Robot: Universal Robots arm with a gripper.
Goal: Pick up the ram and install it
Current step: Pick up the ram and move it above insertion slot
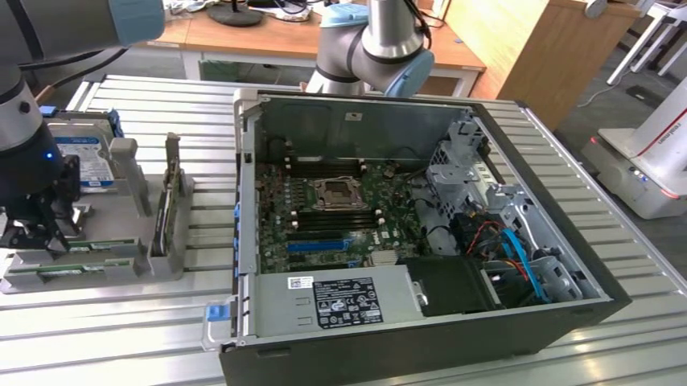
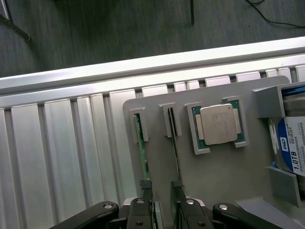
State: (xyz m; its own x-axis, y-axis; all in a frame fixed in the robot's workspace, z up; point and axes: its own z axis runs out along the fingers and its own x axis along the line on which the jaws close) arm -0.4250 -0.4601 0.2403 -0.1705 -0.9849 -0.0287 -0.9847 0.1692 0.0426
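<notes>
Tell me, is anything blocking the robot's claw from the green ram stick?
Nothing visible is. The open gripper hangs close over the ram, which stands on edge in its slot of the grey holder, with only air between them.

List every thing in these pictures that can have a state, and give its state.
Tool: open, holding nothing, above the holder.
Ram: on edge in a holder slot.
Other ram: on edge in the next slot.
Processor: flat in its holder pocket.
Hard drive: standing in the holder.
Case: side open, board exposed.
</notes>
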